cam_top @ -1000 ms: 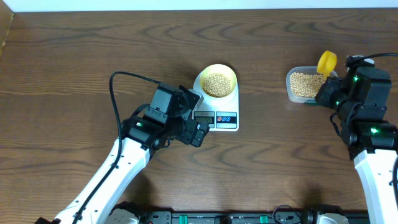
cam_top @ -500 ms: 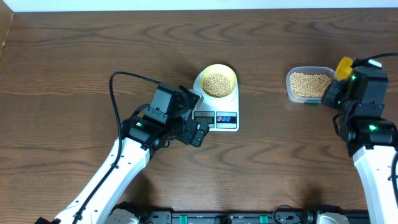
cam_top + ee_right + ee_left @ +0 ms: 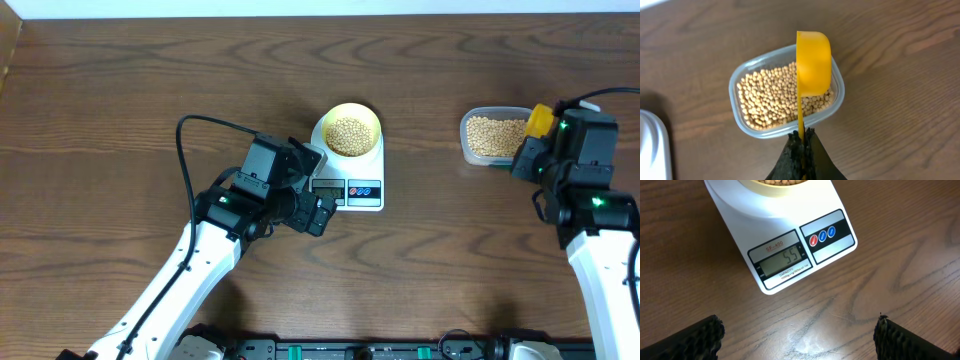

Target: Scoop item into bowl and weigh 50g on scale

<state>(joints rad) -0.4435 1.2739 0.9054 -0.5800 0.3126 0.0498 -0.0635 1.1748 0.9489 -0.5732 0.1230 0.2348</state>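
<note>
Yellow bowl on scale, scoop held over tub

Wood-grain table (image 3: pixel 100 100), overhead view, read from frame left to frame right.

Left of centre: left gripper (image 3: pixel 802 340) hovers well above the table just beside the near edge of the scale (image 3: pixel 347 185). Its jaws stand wide apart with nothing between them. In the left wrist view the two black fingertips (image 3: pixel 702 337) sit in the lower corners of the frame, with bare wood between.

Centre: the white scale lies flat, display and red and blue buttons on its lower edge in the overhead view. The display (image 3: pixel 785 260) reads 55 in the left wrist view. The pale yellow bowl (image 3: pixel 376 125) stands upright on the round platform, covering most of it. Tan beans (image 3: pixel 348 135) fill the bowl in a shallow heap.

Right: a clear rectangular tub (image 3: pixel 735 100) sits on the table, well apart from the scale. More beans (image 3: pixel 770 100) cover its floor.

Far right: right gripper (image 3: pixel 802 145) is clamped tight on the thin handle of a yellow scoop (image 3: pixel 813 62). The handle appears edge-on. The cup is turned on its side above the right part of the tub, near its rim. Its smooth outer wall faces the wrist camera, so I cannot tell whether it carries beans. Contact between scoop and beans cannot be judged either.
</note>
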